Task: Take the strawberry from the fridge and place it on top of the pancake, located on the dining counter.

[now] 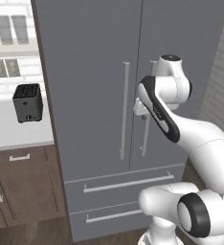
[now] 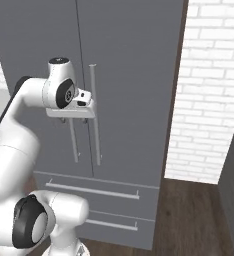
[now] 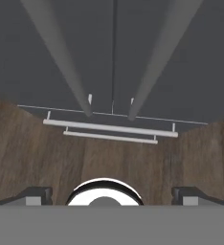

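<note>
Your strawberry isn't visible; judging by the task, it sits inside the fridge (image 1: 99,72), whose two doors are both shut. So nothing of the job is done yet: you must open a door, take the fruit, carry it to the dining surface and set it on the pancake. Your pincer (image 3: 112,195) is spread wide and empty, pointing down just in front of the fridge, midway between the two doors' handles.
</note>
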Controlling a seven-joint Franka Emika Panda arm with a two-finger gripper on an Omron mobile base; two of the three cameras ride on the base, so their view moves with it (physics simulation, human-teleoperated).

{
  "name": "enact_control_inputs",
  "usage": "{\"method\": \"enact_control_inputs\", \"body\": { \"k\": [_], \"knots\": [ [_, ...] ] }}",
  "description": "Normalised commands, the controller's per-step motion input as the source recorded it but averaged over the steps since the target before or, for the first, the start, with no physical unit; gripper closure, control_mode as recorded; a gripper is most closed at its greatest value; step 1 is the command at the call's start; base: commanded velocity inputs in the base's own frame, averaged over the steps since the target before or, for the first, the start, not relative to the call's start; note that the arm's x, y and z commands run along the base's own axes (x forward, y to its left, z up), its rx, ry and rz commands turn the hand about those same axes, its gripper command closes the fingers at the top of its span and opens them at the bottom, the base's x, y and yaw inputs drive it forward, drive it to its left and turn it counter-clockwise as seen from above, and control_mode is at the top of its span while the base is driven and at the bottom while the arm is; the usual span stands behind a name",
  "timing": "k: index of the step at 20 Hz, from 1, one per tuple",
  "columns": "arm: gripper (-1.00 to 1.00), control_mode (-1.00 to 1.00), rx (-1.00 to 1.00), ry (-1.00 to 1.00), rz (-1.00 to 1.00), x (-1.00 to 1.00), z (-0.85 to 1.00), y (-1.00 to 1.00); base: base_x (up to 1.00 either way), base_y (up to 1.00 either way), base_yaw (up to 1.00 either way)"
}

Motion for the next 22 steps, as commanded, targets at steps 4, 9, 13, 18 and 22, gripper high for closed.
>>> {"method": "enact_control_inputs", "body": {
  "k": [4, 9, 13, 18, 22],
  "knots": [
    [-1.00, 1.00, 0.00, 0.00, 0.00, 0.00, 0.00, 0.00, -0.10, 0.00, 0.00],
    [-1.00, 1.00, 0.00, 0.00, 0.00, 0.00, 0.00, 0.00, -0.36, 0.02, 0.00],
    [-1.00, 1.00, 0.00, 0.00, 0.00, 0.00, 0.00, 0.00, -0.54, 0.00, 0.00],
    [-1.00, 1.00, 0.00, 0.00, 0.00, 0.00, 0.00, 0.00, -0.34, 0.00, 0.00],
    [-1.00, -1.00, 0.00, -0.01, 0.00, 0.00, 0.00, 0.00, -0.02, 0.00, 0.00]
  ]
}}
